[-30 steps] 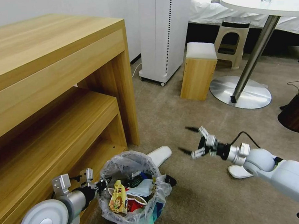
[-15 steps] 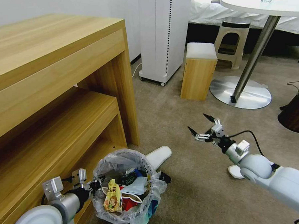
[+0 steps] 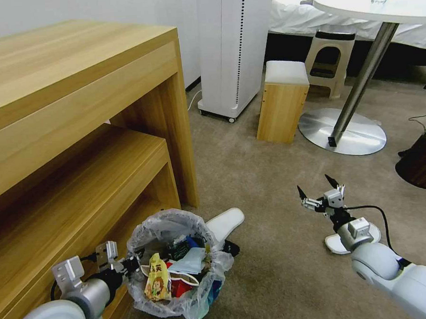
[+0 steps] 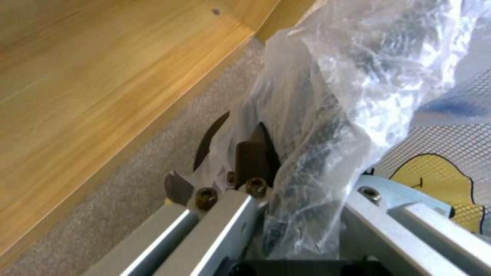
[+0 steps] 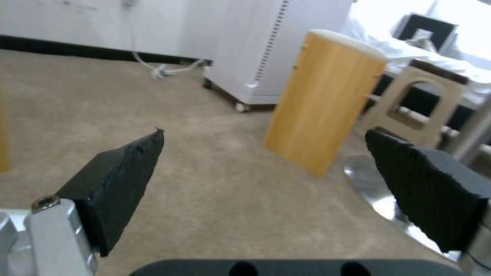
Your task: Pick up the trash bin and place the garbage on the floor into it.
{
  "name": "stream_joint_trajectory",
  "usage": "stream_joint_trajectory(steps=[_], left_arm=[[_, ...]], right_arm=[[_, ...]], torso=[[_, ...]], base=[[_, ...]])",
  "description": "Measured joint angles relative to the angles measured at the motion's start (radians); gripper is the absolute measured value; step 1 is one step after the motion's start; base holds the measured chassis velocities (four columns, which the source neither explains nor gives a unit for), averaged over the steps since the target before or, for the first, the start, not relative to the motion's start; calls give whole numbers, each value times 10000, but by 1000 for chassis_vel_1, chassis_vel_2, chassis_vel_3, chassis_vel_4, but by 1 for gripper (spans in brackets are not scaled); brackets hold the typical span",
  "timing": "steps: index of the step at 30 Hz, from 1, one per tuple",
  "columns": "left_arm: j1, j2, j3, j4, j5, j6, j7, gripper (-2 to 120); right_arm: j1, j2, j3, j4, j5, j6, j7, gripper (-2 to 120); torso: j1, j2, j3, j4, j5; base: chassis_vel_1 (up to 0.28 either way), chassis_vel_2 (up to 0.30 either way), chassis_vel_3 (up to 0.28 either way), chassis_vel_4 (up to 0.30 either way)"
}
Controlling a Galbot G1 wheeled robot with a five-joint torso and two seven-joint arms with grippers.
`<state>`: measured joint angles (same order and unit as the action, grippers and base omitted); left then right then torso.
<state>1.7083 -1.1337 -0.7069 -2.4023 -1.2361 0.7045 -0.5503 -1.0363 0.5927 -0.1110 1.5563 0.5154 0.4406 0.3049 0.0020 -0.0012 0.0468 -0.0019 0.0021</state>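
Note:
The trash bin (image 3: 173, 271), lined with a crinkled clear bag, sits low at the front left beside the wooden shelf unit. My left gripper (image 3: 126, 265) is shut on its rim; in the left wrist view the left gripper (image 4: 233, 147) pinches the bag and rim of the trash bin (image 4: 327, 96). Garbage fills the bin: a yellow snack wrapper (image 3: 153, 281) and a light-blue mask (image 3: 190, 265). One white slipper (image 3: 226, 222) lies on the floor (image 3: 276, 270) just behind the bin. Another slipper (image 3: 339, 244) lies under my right arm. My right gripper (image 3: 318, 190) (image 5: 266, 172) hovers open and holds nothing.
A wooden shelf unit (image 3: 77, 114) runs along the left. Farther back stand a white appliance on wheels (image 3: 236, 49), a wooden stool (image 3: 282, 103), a plastic stool (image 3: 329, 63) and a round table's metal base (image 3: 342, 131). A brown bin (image 3: 422, 160) stands at the right edge.
My right arm has drawn back to the right and toward me, its open gripper now pointing away. The bin and my left gripper have shifted slightly left and up.

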Motion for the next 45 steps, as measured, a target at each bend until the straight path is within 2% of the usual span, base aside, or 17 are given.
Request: stream_joint_trajectory(steps=[4, 10, 15, 19, 22, 29, 38, 45], left_arm=[[349, -93, -83, -78, 241, 5, 167, 0], [607, -176, -177, -117, 449, 6, 325, 0], [697, -191, -273, -135, 491, 6, 411, 0], [706, -182, -284, -173, 511, 4, 447, 0], [697, -156, -301, -173, 500, 1, 450, 0], [658, -124, -381, -93, 460, -24, 489, 0], [159, -125, -128, 154, 443, -29, 501, 0], [-245, -127, 83, 366, 419, -37, 485, 0]], right_arm=[[225, 314, -295, -144, -4, 204, -352, 100], [701, 661, -587, -467, -200, 1064, -960, 100], [806, 767, -642, -607, -474, 1539, -951, 100], [831, 639, -783, -502, -586, 1544, -914, 100], [976, 580, -940, -527, -732, 1538, -972, 100], [1325, 349, -1306, -870, -1615, 1472, -1010, 100], [2253, 200, -2128, -1783, -2822, 1404, -1614, 100], [2638, 445, -2149, -2637, -3850, 1631, -2260, 100]], torso=[[0, 0, 0, 2, -4], [0, 0, 1, 3, -2], [0, 0, 0, 1, -1], [0, 0, 0, 1, -7], [0, 0, 1, -1, 4], [0, 0, 1, 1, -1], [0, 0, 1, 3, 0], [0, 0, 1, 1, -1]], base=[[0, 0, 0, 0], [0, 0, 0, 0], [0, 0, 0, 0], [0, 0, 0, 0], [0, 0, 0, 0], [0, 0, 0, 0], [0, 0, 0, 0], [0, 0, 0, 0]])
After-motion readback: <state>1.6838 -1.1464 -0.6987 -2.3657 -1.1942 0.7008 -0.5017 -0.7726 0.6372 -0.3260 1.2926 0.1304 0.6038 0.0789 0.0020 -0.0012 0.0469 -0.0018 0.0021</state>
